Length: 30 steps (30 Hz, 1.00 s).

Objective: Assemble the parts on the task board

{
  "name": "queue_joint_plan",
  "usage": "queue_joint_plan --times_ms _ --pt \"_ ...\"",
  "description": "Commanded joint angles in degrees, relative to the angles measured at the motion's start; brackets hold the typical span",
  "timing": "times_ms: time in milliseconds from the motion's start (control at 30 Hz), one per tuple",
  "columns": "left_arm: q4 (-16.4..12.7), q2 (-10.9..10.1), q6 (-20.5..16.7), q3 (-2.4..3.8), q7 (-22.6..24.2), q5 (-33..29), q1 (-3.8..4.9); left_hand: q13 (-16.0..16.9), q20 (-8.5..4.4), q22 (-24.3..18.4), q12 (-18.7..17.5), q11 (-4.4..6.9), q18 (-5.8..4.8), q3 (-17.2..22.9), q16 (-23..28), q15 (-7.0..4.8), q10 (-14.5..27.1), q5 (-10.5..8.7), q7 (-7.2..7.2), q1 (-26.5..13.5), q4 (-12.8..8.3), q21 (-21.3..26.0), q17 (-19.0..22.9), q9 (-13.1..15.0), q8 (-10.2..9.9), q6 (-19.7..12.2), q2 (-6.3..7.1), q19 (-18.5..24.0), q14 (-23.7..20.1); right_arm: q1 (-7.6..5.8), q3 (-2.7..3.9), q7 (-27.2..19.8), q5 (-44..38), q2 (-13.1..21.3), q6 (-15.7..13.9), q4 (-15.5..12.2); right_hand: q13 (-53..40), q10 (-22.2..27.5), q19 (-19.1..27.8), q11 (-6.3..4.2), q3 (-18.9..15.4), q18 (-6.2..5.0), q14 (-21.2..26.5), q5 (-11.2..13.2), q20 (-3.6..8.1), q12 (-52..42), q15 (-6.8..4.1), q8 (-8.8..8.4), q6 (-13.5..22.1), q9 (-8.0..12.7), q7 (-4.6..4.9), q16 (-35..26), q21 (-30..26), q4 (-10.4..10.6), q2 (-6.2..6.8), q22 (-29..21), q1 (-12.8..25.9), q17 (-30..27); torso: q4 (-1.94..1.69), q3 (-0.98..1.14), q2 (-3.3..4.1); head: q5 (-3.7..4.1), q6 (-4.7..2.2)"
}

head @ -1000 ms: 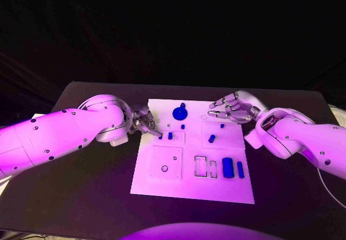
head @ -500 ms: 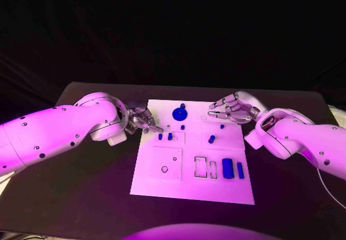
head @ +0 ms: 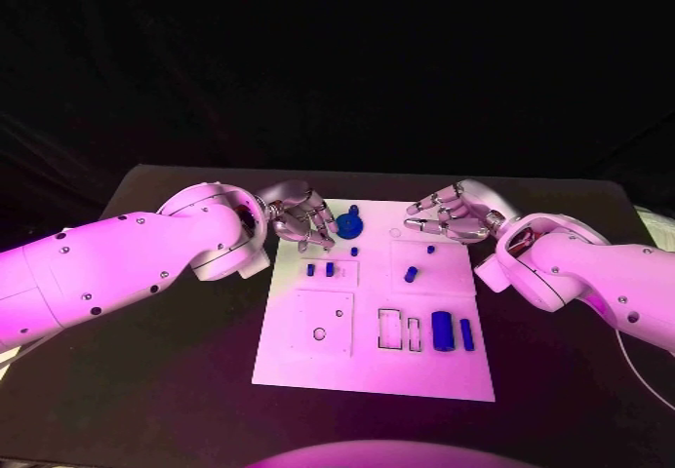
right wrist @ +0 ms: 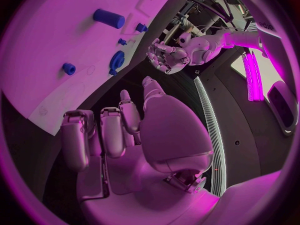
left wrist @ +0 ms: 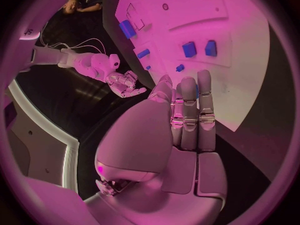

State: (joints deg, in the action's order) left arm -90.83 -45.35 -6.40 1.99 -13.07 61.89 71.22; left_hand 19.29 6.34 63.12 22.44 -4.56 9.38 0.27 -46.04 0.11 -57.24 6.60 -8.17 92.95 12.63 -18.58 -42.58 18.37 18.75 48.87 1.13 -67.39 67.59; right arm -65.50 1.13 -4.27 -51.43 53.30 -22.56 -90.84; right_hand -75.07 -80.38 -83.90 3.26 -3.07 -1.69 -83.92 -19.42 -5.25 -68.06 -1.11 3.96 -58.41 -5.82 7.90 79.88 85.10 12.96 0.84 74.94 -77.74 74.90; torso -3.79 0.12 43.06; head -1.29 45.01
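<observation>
The white task board (head: 369, 366) lies in the middle of the table. A round blue part (head: 349, 226) sits near its far edge. Two small blue parts (head: 321, 269) stand side by side near the left edge, and another small part (head: 414, 272) stands further right. Two longer blue parts (head: 453, 330) lie at the near right. My left hand (head: 298, 222) hovers over the board's far left corner beside the round part, holding nothing, its fingers (left wrist: 187, 110) bent. My right hand (head: 453, 216) hangs over the far right corner, fingers (right wrist: 103, 132) loosely apart and empty.
Empty outlined slots (head: 401, 327) and a square recess (head: 325, 317) mark the board's near half. Black table (head: 169, 370) surrounds the board. My left forearm (head: 127, 263) lies left of the board and my right forearm (head: 591, 278) to its right.
My left hand has drawn away from the two small parts at the board's left edge and moved toward the far side, next to the round part. The right hand has stayed put.
</observation>
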Motion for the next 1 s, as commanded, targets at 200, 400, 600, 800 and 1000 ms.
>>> queue_joint_plan --times_ms 200,400,600,800,1000 --pt "2.4 3.6 -3.9 -0.65 9.1 12.5 -0.05 -4.3 0.64 -2.9 -2.9 -0.86 1.11 -0.6 1.1 0.96 0.1 -0.82 -0.60 -2.6 1.5 2.2 1.7 -3.3 -2.5 1.3 2.98 -1.5 0.8 0.04 0.00 -0.1 -0.5 -0.1 -1.3 0.1 -2.0 0.0 0.5 -0.33 -0.2 -0.57 -3.4 -0.2 0.01 0.2 -0.05 0.00 -0.2 -0.1 -0.01 -0.1 -0.4 0.0 -0.61 6.8 -0.1 3.7 0.10 -0.02 0.08 0.56 -0.57" --pt "4.8 6.2 -2.0 -0.98 8.8 18.6 -0.07 -6.3 0.57 -4.0 -4.0 -0.74 1.10 -0.1 1.1 0.85 0.1 -1.11 -0.02 -2.4 0.9 2.8 2.3 -4.8 -4.0 1.9 3.49 -2.4 1.3 0.04 0.00 0.3 -0.9 -0.2 -2.0 0.0 -2.0 0.0 0.5 -0.33 -0.2 -0.57 -3.4 -0.2 0.01 0.2 -0.05 -0.01 -0.2 -0.1 -0.01 -0.1 -0.4 0.0 -0.61 6.8 -0.1 3.7 0.15 0.01 0.12 0.95 -0.96" --pt "7.6 8.8 1.5 -1.59 7.4 25.0 -0.05 -8.9 0.15 -3.9 -5.8 -0.68 1.05 1.3 -6.4 0.51 -0.5 -1.04 0.72 -1.9 -0.1 1.6 -3.6 -6.7 -6.0 3.4 3.62 -5.5 6.3 0.04 0.00 0.3 -1.0 -0.4 -2.6 0.0 -2.0 0.0 0.5 -0.33 -0.2 -0.57 -3.4 -0.2 0.01 0.2 -0.05 -0.01 -0.2 -0.1 -0.01 -0.1 -0.4 0.0 -0.61 6.8 -0.1 3.7 0.15 -0.03 0.14 0.90 -0.98" --pt "10.4 11.0 3.1 -2.22 7.2 27.6 -0.06 -11.3 -0.52 5.0 -7.3 -0.23 -1.36 2.5 -20.3 -0.01 -2.5 -0.97 0.77 -2.8 -0.2 -17.5 -16.0 -8.2 -7.7 5.4 4.22 -12.4 13.0 0.04 0.00 0.1 -1.1 -0.4 -3.5 0.0 -1.9 0.1 0.6 -0.32 -0.3 -0.61 -3.3 -0.7 0.01 0.3 -0.04 -0.04 -0.1 -0.1 0.01 -0.3 -0.4 -0.1 -0.62 6.7 -0.2 3.6 0.19 -0.06 0.19 0.94 -0.94" --pt "12.3 12.7 4.2 -2.45 7.2 28.4 -0.11 -12.8 -0.78 11.1 -8.4 -0.04 -3.01 3.7 -27.4 -0.23 -3.9 -0.83 0.69 -3.3 -0.3 -29.9 -22.8 -9.2 -8.8 6.8 4.50 -15.3 15.7 0.04 0.00 -0.1 -0.8 -0.5 -3.5 0.0 -1.7 0.3 0.8 -0.29 -0.5 -0.66 -3.3 -1.4 0.01 0.7 -0.02 -0.06 -0.1 0.0 0.04 -0.5 -0.6 0.0 -0.53 6.5 -0.1 3.4 0.34 -0.14 0.28 0.89 -0.90"
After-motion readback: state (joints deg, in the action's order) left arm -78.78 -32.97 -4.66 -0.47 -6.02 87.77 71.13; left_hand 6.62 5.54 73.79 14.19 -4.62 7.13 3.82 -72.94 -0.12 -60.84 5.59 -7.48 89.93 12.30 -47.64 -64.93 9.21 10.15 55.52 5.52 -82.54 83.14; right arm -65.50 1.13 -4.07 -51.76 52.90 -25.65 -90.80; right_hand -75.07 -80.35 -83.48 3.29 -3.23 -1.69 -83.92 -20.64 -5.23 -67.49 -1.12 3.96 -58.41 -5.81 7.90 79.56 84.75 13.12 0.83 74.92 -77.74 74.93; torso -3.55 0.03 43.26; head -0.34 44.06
